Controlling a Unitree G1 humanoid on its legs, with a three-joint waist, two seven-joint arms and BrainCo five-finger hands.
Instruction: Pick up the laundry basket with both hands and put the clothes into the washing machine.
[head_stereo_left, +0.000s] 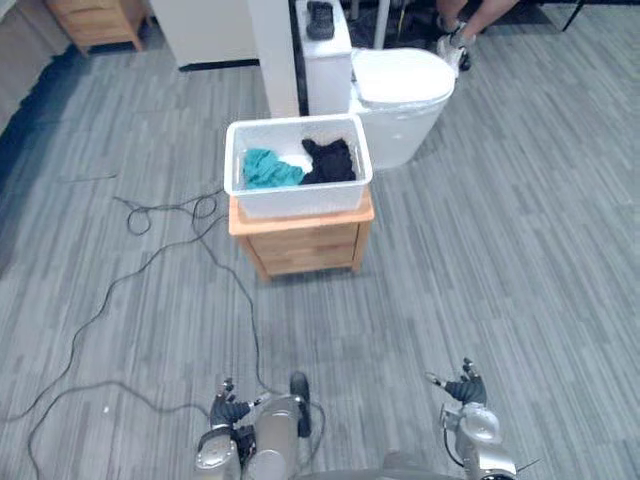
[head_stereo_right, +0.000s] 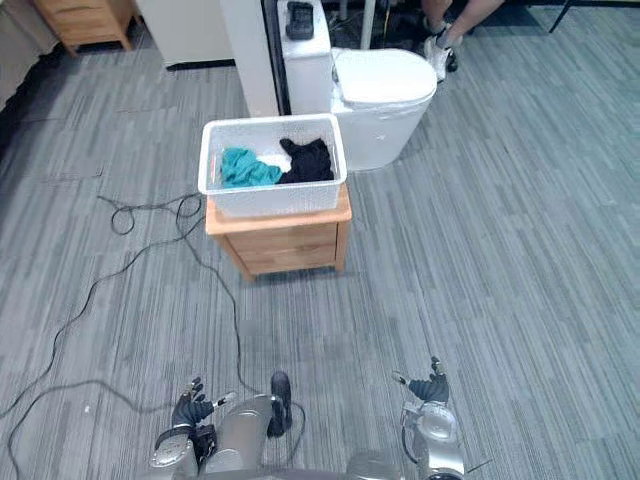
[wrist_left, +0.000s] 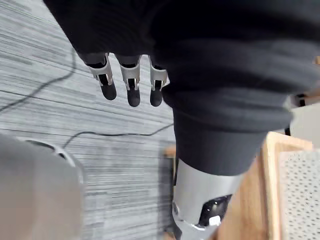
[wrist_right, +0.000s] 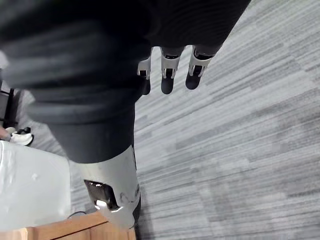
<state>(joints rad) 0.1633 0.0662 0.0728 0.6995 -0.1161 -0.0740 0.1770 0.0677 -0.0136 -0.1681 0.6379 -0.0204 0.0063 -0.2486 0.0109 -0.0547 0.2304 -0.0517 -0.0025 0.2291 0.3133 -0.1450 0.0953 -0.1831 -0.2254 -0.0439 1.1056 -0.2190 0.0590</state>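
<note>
A white laundry basket stands on a small wooden nightstand ahead of me. In it lie a teal cloth on the left and a black cloth on the right. Behind it to the right is a white rounded unit with its lid down. My left hand and right hand hang low near my body, far short of the basket. Each wrist view shows straight fingers over bare floor, holding nothing.
A white pillar rises just behind the basket. A black object lies on the white unit's back part. A seated person's legs are at the far right. A wooden cabinet is far left.
</note>
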